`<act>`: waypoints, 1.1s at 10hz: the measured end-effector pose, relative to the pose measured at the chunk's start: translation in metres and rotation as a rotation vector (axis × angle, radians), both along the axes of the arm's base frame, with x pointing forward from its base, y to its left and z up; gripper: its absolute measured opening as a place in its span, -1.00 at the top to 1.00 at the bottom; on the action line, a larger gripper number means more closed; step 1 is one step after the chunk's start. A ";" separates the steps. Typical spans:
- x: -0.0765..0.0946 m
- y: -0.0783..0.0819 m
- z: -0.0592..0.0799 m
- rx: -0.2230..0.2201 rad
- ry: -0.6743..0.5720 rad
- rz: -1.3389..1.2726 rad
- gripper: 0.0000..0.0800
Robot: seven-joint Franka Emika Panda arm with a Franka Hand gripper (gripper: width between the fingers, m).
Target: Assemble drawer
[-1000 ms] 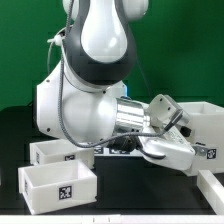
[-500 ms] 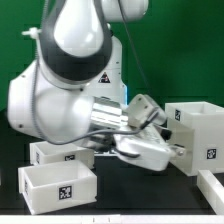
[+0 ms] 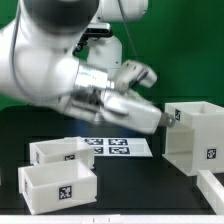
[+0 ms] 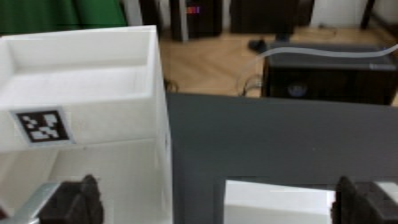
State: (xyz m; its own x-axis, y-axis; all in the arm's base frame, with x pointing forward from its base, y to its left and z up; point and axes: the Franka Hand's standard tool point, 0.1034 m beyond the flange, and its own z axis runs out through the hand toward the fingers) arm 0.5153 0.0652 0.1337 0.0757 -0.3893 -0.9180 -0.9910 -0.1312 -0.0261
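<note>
Drawer casing stands upright on the black table, at the exterior view's right. The hand is right next to it. In the wrist view the two dark fingers are spread wide apart and hold nothing. One white wall of the casing and a bit of dark table show between them. That wall has a black-and-white square marker on it, and the wrist view also looks into the casing's open top. A flat white piece sits low between the fingers, and I cannot tell what it is.

In the exterior view the hand is blurry. It is up by the top corner of the casing, on the side that faces the exterior view's left. I cannot tell if it touches the casing. The big white arm fills the far left part of that view.

The marker board lies flat on the table, to the left of the casing. Further left sit the two trays, open side up, close to each other. The far tray is behind and the near tray is in front. Each tray shows a marker on its front wall. Both trays are well apart from the casing. One more white piece shows at the near right edge, cut off by the picture.
</note>
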 end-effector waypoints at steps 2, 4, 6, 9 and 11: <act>-0.004 0.013 0.031 -0.130 -0.022 0.021 -0.62; 0.001 0.022 0.039 -0.266 -0.087 0.032 -0.62; 0.008 0.024 0.040 -0.390 -0.126 0.016 -0.62; 0.014 0.021 0.059 -0.554 -0.236 0.188 -0.62; 0.002 0.038 0.048 -0.655 -0.293 0.275 -0.62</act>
State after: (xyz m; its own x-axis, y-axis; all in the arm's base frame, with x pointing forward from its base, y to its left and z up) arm 0.5177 0.1037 0.1814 0.4532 -0.7785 -0.4341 -0.8850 -0.4514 -0.1144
